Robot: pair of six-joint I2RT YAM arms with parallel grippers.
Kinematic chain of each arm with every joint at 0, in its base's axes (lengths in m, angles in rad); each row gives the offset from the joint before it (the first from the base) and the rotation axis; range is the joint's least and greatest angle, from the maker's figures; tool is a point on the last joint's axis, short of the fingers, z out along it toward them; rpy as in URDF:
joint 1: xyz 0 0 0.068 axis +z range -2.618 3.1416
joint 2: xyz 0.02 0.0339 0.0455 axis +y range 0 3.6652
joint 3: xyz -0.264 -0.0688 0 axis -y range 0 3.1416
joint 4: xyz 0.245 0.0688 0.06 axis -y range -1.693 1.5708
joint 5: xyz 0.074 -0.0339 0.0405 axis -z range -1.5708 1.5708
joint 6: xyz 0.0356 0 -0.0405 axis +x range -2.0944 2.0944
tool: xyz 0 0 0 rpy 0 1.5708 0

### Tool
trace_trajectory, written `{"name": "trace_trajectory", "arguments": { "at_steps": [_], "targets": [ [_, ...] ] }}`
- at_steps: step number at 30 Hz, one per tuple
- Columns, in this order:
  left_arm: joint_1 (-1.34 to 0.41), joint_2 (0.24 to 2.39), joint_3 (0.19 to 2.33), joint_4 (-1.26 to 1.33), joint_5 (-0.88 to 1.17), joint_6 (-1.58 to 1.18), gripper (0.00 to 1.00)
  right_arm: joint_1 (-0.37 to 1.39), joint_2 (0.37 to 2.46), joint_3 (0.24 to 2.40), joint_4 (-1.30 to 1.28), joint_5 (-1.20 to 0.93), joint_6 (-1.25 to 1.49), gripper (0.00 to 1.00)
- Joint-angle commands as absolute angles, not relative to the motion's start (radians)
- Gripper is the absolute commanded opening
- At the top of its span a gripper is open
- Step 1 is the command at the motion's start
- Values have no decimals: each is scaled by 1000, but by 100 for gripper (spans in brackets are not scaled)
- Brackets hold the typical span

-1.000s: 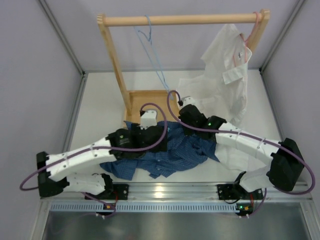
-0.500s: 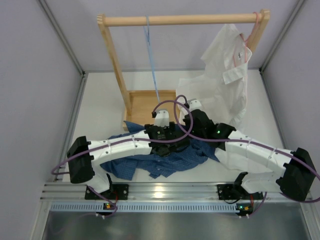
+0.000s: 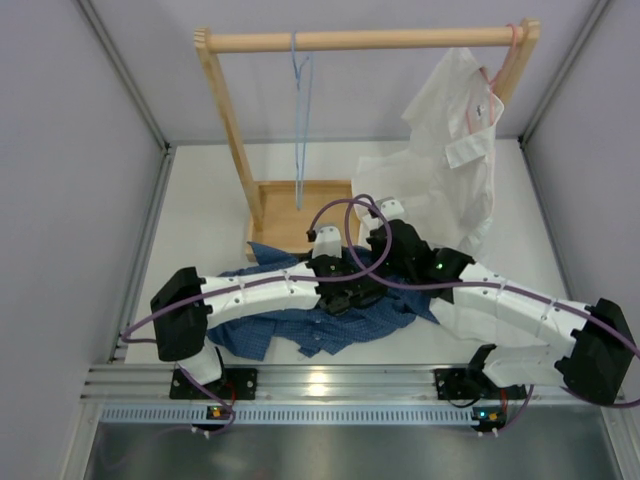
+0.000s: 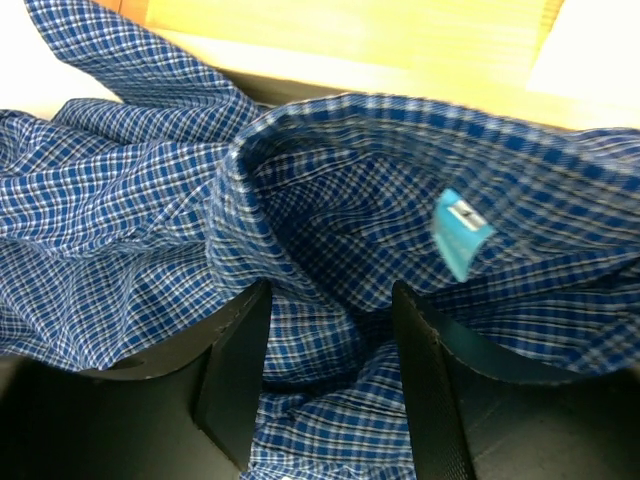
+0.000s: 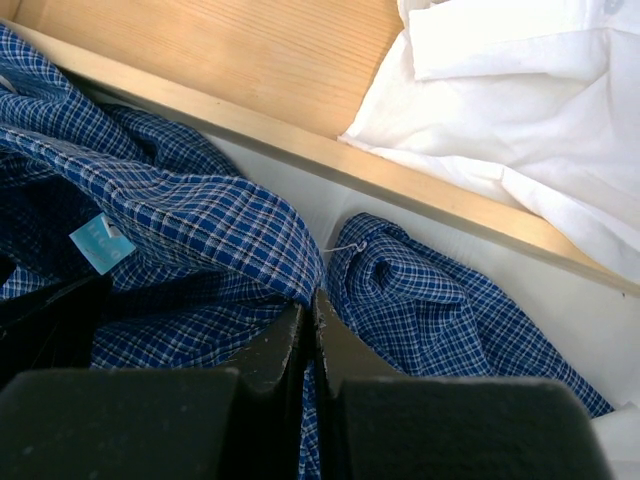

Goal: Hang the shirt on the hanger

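The blue checked shirt (image 3: 300,325) lies crumpled on the table in front of the wooden rack base. The light-blue wire hanger (image 3: 300,110) hangs by its hook from the wooden rail, free of both grippers. My left gripper (image 4: 330,300) is open, its fingers down in the shirt's folds (image 4: 330,220) just below the collar with its light-blue tag (image 4: 460,230). My right gripper (image 5: 310,305) is shut on the shirt's collar edge (image 5: 240,235). In the top view both grippers meet over the shirt's upper part, left (image 3: 345,290) and right (image 3: 385,255).
The wooden rack (image 3: 225,110) stands at the back, its flat base (image 3: 285,205) just behind the shirt. A white shirt (image 3: 455,160) on a pink hanger (image 3: 500,70) hangs at the rail's right end and drapes onto the table. Grey walls close the sides.
The left arm came down beside the right gripper. The light-blue hanger has swung back from slanting down towards the right gripper to hanging straight from the rail.
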State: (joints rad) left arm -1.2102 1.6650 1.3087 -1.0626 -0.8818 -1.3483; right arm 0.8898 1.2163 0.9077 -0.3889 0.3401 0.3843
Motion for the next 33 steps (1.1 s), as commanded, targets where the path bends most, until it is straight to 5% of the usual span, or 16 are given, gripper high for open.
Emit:
{"name": "trace_trajectory", "arguments": {
  "at_steps": [1, 9, 14, 19, 23, 33],
  "targets": [
    [-1206, 1634, 1275, -1089, -882, -1376, 56, 905, 1172, 920, -305, 371, 374, 0],
    [-1183, 1652, 1221, -1088, -881, -1404, 52, 907, 1163, 919, -302, 345, 374, 0],
    [-1169, 1623, 1220, -1089, -890, -1404, 28, 907, 1164, 911, -302, 350, 370, 0],
    [-1169, 1542, 1220, -1091, -897, -1381, 20, 905, 1161, 891, -296, 354, 376, 0],
    [-1169, 1451, 1194, -1089, -894, -1342, 0, 905, 1152, 878, -284, 330, 383, 0],
    [-1170, 1013, 997, -1036, -761, -1126, 0, 905, 1080, 842, -250, 157, 416, 3]
  ]
}}
